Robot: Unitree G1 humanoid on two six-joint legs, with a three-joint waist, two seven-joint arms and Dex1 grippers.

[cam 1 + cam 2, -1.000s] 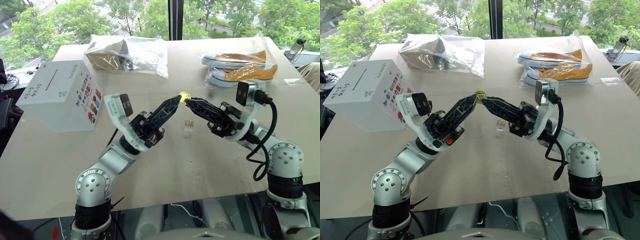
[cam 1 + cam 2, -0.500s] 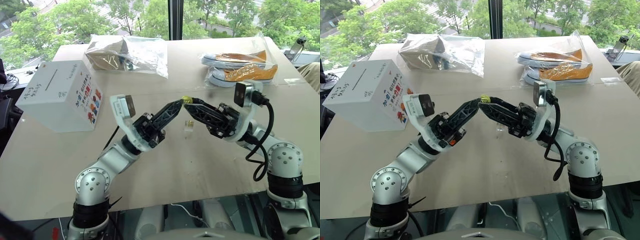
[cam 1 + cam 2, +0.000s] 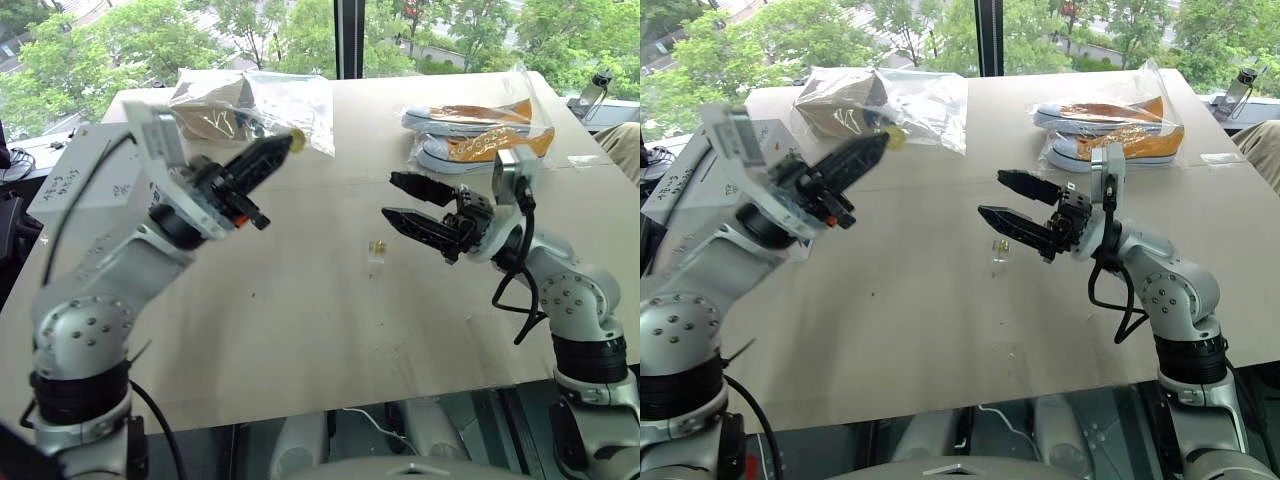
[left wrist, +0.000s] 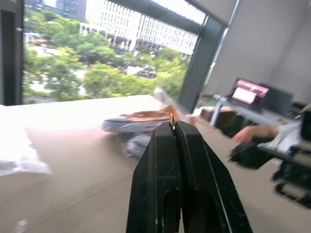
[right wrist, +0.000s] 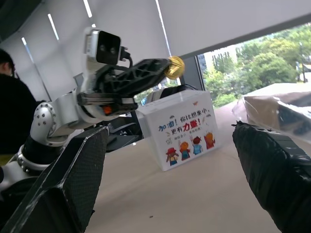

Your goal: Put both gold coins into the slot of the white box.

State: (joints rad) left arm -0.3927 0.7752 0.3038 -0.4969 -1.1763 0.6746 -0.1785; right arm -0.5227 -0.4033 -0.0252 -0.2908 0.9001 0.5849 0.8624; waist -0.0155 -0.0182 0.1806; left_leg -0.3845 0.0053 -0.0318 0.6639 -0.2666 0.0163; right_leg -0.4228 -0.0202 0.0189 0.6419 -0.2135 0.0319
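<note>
Above table (image 3: 300, 300), left claw (image 3: 290, 139) pinches shiny gold coin (image 5: 174, 66).

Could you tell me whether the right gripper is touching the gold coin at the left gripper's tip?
Apart. The left eye view shows bare table between the open right gripper and the gold coin pinched by the left gripper.

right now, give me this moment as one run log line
left pincer: shut on gold coin, raised near white box | right pincer: open, empty | second gold coin: on table
</note>
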